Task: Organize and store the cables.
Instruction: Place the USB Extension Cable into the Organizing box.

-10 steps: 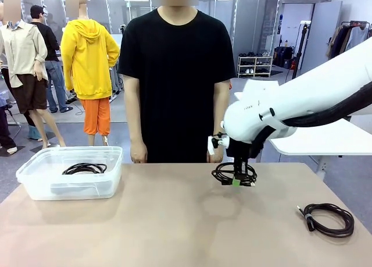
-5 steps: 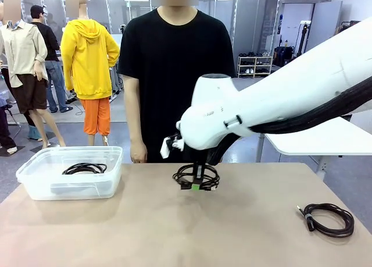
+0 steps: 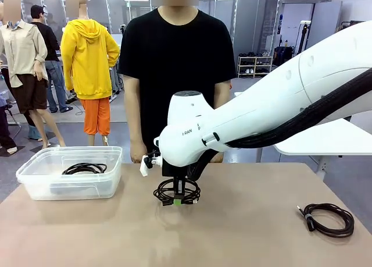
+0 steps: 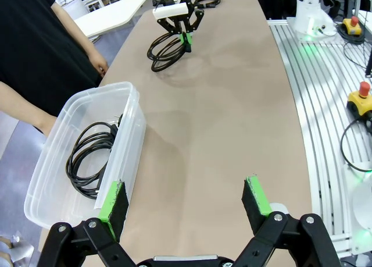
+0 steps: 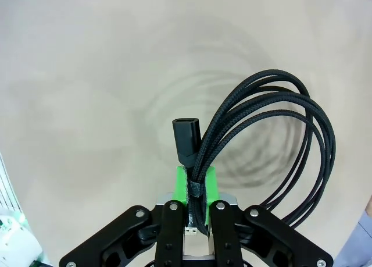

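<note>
right gripper [image 3: 178, 199] clamped shut on a coiled black cable [image 3: 161, 192], pinched between the green pads [image 5: 181, 178]; plug end [image 5: 186, 140] sticks up past them. coil hangs over the worktop [image 3: 244, 238] mid-table, in front of the person [image 3: 177, 75]. clear bin [image 3: 35, 182] at robot's left holds a second cable [image 3: 85, 168]. third cable [image 3: 329, 219] lies on the worktop, far right. left gripper [image 4: 185, 196] jaws wide apart, nothing in them, hovering by the bin.
</note>
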You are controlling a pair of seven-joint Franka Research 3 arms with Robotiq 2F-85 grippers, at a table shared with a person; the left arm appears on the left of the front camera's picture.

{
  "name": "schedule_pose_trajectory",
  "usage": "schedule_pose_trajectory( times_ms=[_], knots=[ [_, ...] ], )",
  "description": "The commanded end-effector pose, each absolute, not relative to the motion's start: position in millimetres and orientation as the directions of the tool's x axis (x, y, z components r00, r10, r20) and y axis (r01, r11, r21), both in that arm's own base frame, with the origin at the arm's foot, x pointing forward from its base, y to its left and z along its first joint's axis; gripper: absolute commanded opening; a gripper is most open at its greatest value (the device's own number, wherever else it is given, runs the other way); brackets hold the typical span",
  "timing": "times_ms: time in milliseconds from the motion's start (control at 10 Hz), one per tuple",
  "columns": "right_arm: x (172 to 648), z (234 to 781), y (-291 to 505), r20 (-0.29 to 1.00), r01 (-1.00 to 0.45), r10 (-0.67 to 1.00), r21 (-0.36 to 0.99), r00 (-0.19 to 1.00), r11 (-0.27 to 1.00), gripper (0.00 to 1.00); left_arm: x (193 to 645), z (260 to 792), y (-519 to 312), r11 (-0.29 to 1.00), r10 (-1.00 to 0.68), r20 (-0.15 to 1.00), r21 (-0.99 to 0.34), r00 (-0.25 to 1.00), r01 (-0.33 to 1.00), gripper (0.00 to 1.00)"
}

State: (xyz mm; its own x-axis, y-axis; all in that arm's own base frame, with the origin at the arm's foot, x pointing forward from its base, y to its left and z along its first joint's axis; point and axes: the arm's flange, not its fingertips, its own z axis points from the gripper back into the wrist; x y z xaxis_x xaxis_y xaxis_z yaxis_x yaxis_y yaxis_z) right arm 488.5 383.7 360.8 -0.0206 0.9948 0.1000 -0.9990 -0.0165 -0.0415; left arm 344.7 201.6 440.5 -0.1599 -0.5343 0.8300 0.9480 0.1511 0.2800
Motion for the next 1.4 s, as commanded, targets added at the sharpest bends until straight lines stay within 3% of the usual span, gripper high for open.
schedule_pose_trajectory(
  times_ms=[0, 200, 300, 400, 500, 600, 800, 900, 1000, 1300],
  knots=[
    [490.1, 358.4, 387.6, 0.127, -0.999, 0.991, -0.021, 0.032, 0.035, 0.00, 342.3, 441.9, 199.6, 0.155, -0.519, 0.836, 0.295, -0.176, 0.943, 1.00],
    [488.4, 347.3, 386.3, 0.120, -0.998, 0.992, 0.060, 0.030, 0.023, 0.00, 342.3, 441.9, 199.6, 0.155, -0.519, 0.836, 0.295, -0.176, 0.943, 1.00],
    [487.6, 345.6, 384.2, 0.127, -0.996, 0.991, 0.084, 0.032, 0.022, 0.23, 342.3, 441.9, 199.6, 0.155, -0.519, 0.836, 0.295, -0.176, 0.943, 1.00],
    [486.6, 347.1, 382.3, 0.131, -0.997, 0.991, 0.079, 0.035, 0.024, 0.57, 342.3, 441.9, 199.6, 0.155, -0.519, 0.836, 0.295, -0.176, 0.943, 1.00],
    [486.0, 350.3, 379.4, 0.135, -0.997, 0.990, 0.070, 0.052, 0.043, 0.67, 342.3, 441.9, 199.6, 0.155, -0.519, 0.836, 0.295, -0.176, 0.943, 1.00],
    [485.5, 353.4, 376.3, 0.136, -0.996, 0.988, 0.061, 0.075, 0.067, 1.00, 342.3, 441.9, 199.6, 0.155, -0.519, 0.836, 0.295, -0.176, 0.943, 1.00],
    [482.8, 365.9, 361.1, 0.147, -0.994, 0.983, 0.040, 0.107, 0.102, 1.00, 342.3, 441.9, 199.6, 0.155, -0.519, 0.836, 0.295, -0.176, 0.943, 1.00],
    [482.5, 377.7, 345.0, 0.178, -0.992, 0.976, 0.039, 0.122, 0.117, 0.93, 342.3, 441.9, 199.6, 0.155, -0.519, 0.836, 0.295, -0.176, 0.943, 1.00],
    [482.1, 389.0, 325.5, 0.207, -0.989, 0.967, 0.040, 0.146, 0.140, 1.00, 342.3, 441.9, 199.6, 0.155, -0.519, 0.836, 0.295, -0.176, 0.943, 1.00],
    [483.9, 426.0, 242.5, 0.318, -0.970, 0.918, 0.027, 0.236, 0.240, 1.00, 342.3, 441.9, 199.6, 0.155, -0.519, 0.836, 0.295, -0.176, 0.943, 1.00]
  ],
)
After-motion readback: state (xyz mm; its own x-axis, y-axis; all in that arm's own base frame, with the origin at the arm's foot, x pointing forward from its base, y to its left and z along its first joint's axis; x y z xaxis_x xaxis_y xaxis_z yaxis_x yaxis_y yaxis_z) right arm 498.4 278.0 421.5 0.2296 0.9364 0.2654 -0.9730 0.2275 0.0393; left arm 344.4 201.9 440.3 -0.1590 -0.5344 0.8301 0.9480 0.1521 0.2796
